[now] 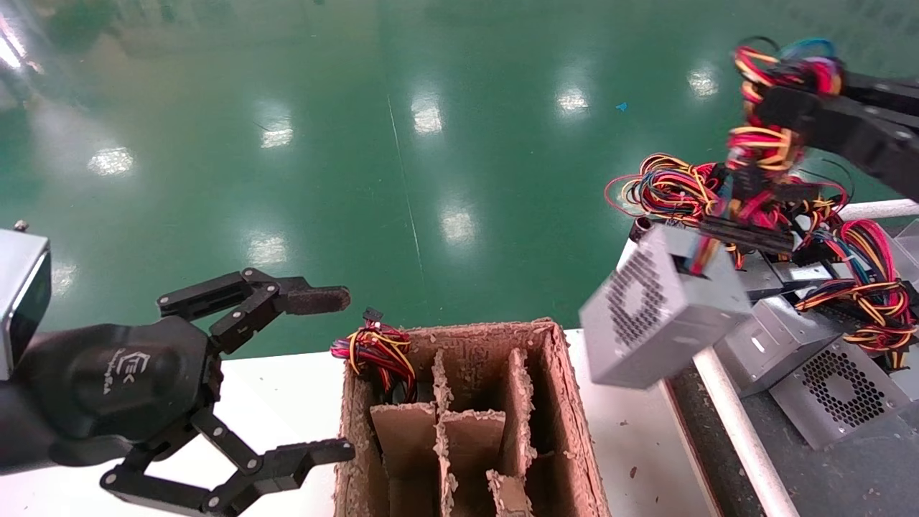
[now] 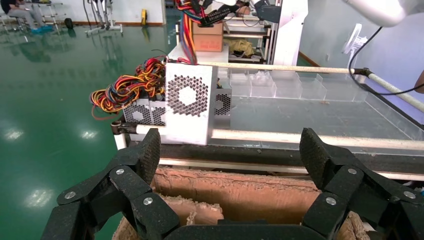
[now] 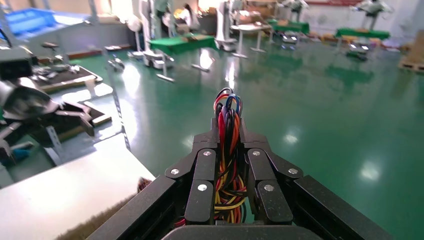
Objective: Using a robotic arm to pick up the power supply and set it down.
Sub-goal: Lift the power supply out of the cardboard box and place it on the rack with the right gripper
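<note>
The right gripper (image 1: pixel 779 108) is raised at the right of the head view, its fingers (image 3: pixel 205 175) pressed together on the wire bundle (image 3: pixel 227 150) of a power supply (image 1: pixel 664 309). The grey metal box hangs tilted in the air below that bundle — hexagon-hole fan grille turned toward the robot's left — just beyond the right wall of the divided cardboard box (image 1: pixel 574 416) and clear of every surface. In the left wrist view the same power supply (image 2: pixel 189 107) dangles in front of a white rail (image 2: pixel 310 139).

Behind and to the right of it, other power supplies (image 1: pixel 833 388) lie on a dark tray with their red, yellow and black wires (image 1: pixel 869 287) tangled over them.

The cardboard box stands on the white bench (image 1: pixel 280 388), its inside split by ragged cardboard partitions (image 1: pixel 459 431). One far-left compartment holds a bundle of coloured wires (image 1: pixel 377 352) sticking up past the rim.

The left gripper (image 1: pixel 330 373) hovers over the bench just left of the cardboard box, fingers (image 2: pixel 145 155) spread wide and holding nothing — the box's far rim shows between them in its wrist view.
</note>
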